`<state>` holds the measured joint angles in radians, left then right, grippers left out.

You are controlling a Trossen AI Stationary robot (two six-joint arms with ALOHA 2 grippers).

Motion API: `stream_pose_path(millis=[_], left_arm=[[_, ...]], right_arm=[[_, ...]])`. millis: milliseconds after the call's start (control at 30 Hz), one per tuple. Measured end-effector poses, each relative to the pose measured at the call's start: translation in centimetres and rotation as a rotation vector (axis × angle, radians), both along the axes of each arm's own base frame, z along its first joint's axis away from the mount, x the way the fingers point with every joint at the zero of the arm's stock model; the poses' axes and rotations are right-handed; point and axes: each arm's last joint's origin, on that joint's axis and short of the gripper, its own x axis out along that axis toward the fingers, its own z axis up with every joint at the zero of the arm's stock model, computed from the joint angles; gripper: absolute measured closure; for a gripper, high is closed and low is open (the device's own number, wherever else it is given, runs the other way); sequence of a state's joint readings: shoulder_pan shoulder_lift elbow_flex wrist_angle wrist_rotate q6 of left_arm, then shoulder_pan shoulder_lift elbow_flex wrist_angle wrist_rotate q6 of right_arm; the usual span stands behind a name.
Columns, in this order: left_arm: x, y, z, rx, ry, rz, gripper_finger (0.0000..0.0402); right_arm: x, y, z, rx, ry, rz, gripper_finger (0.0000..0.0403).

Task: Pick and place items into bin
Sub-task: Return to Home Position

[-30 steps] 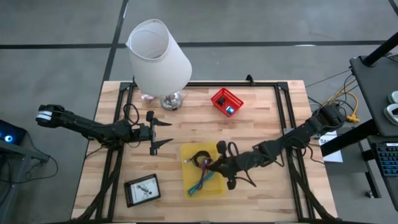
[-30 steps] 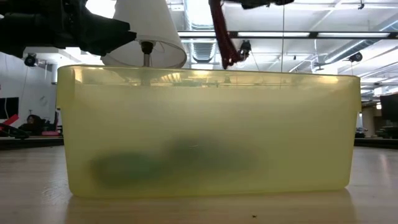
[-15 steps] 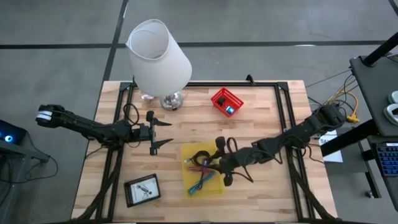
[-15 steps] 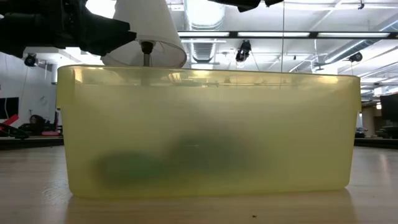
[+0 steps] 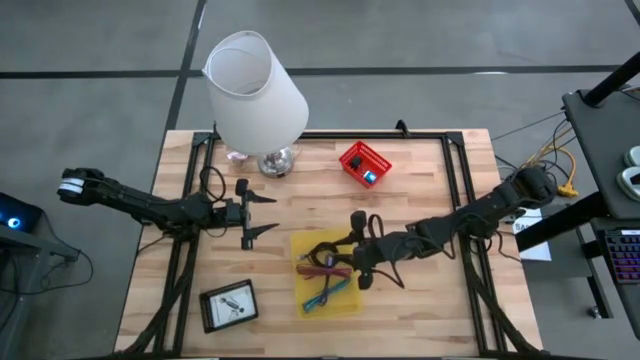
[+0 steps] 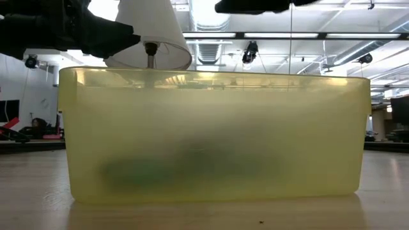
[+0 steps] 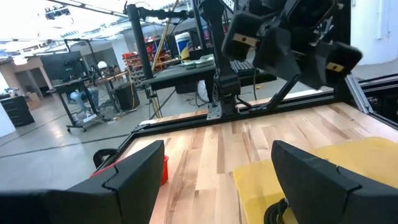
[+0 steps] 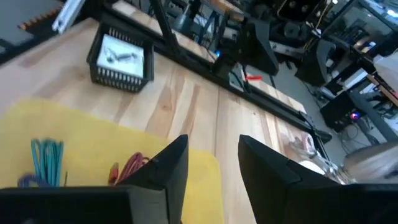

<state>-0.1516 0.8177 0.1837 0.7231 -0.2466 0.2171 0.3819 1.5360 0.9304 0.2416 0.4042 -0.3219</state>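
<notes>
One black mesh tray point(image 5: 206, 312) is seen nearest, off the front-left corner of the yellow bin point(image 5: 347, 300), with a white card point(image 5: 231, 301) bearing dark marks laid flat in it. Inside the bin, the teal cable point(image 5: 322, 294) is laid with its long axis diagonal, from the front-left corner toward the right wall. The red cable point(image 5: 322, 271) is stretched just behind it, long axis left-right across the bin. The black coiled cable point(image 5: 318, 248) is curled at the back of the bin, with no clear direction. The right gripper point(image 5: 347, 256) is held above the bin's right rim, pointed left across it, fingers point(image 8: 169, 167) spread apart with nothing between them. The left gripper point(image 5: 272, 213) is parked behind and left of the bin, well apart from it, pointed rightward, jaws spread wide and empty. A red basket point(image 5: 352, 153) is set behind the bin's right half. A white lamp point(image 5: 255, 85) is stood farthest, behind the bin's left side. Everything is carried on the wooden table point(image 5: 430, 310).
</notes>
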Motion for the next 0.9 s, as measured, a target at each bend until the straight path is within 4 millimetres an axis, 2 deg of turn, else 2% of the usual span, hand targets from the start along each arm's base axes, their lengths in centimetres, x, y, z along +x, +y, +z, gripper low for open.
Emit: stream_pose_path(millis=[400,567,700,800,900], left_arm=[[-0.4,0.2,-0.4,-0.045,0.056,0.03,0.0123],[-1.4,0.6,-0.2,-0.03,0.07,0.138,0.0123],[-2.1,0.8,-0.7,-0.011,0.071,0.154,0.0125],[-2.5,0.8,-1.1,0.027,0.071,0.159,0.0145],[-2.8,0.9,-1.0,0.027,0.06,0.163,0.0183]], right_arm=[[-3.9,-2.8,-2.4,0.028,0.049,-0.056,0.032],[-5.0,-3.6,-3.5,0.048,-0.076,-0.051,0.0331],[-5.4,-4.6,-4.7,0.002,-0.182,-0.058,0.0335],[-5.6,-5.7,-5.4,-0.006,-0.251,-0.092,0.0334],[-5.7,-6.8,-5.8,-0.007,-0.268,-0.131,0.0332]])
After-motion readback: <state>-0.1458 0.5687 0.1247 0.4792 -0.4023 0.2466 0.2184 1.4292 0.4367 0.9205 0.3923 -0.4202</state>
